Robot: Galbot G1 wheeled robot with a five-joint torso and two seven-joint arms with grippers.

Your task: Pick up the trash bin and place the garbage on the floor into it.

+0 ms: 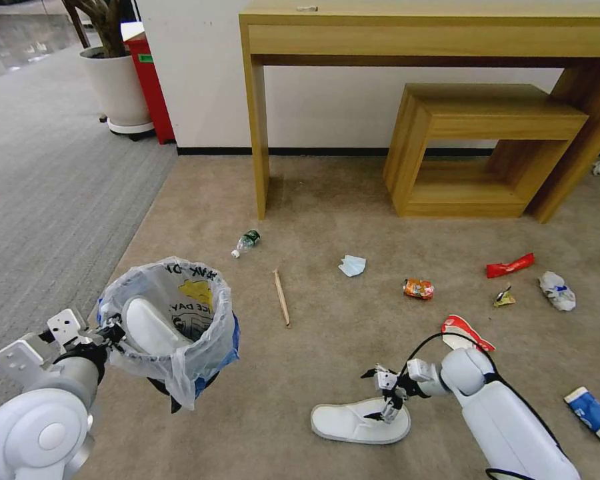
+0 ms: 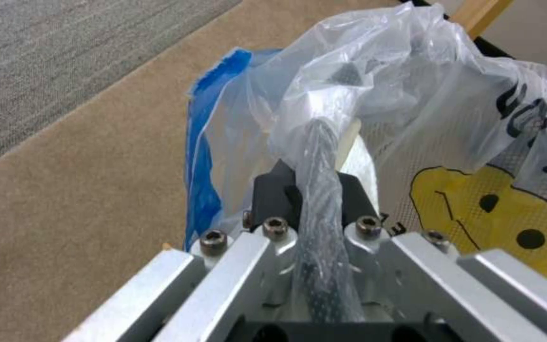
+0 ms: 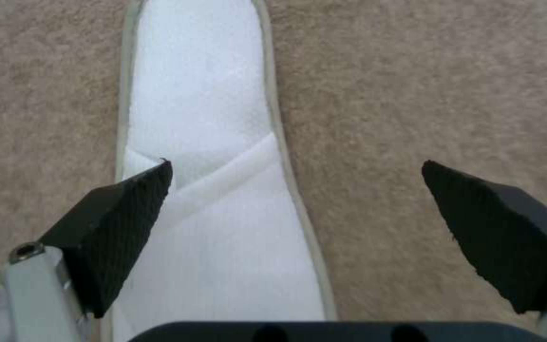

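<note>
The bin (image 1: 170,320) is at the left, lifted a little above the floor (image 1: 327,200), and the left pincer (image 1: 110,331) holds it by the rim, closed on the rim and the plastic bag (image 2: 375,95). In the left wrist view the bag is pinched between the black pads (image 2: 273,190), and a yellow face mark (image 2: 476,199) shows on the bag. One white slipper (image 1: 150,325) stands already inside the bin. The second slipper (image 1: 353,421) lies flat on the floor, near the front. The right pincer (image 1: 385,395) is just over this slipper with its fingers wide apart; in the right wrist view one black fingertip (image 3: 128,204) is above the slipper's edge and the other is over the bare carpet beside it, so the slipper is not gripped. Farther out on the floor lie a bottle (image 1: 247,243), a stick (image 1: 281,297), a pale mask (image 1: 352,265), an orange can (image 1: 419,289), a red wrapper (image 1: 510,265), a small yellow wrapper (image 1: 505,297), a crumpled white plastic bag, a red and white piece (image 1: 465,331) and a blue and white pack (image 1: 592,413). Behind them a wooden tabletop (image 1: 433,20) stands at the wall, with a low wooden stool (image 1: 480,147) under it.
</note>
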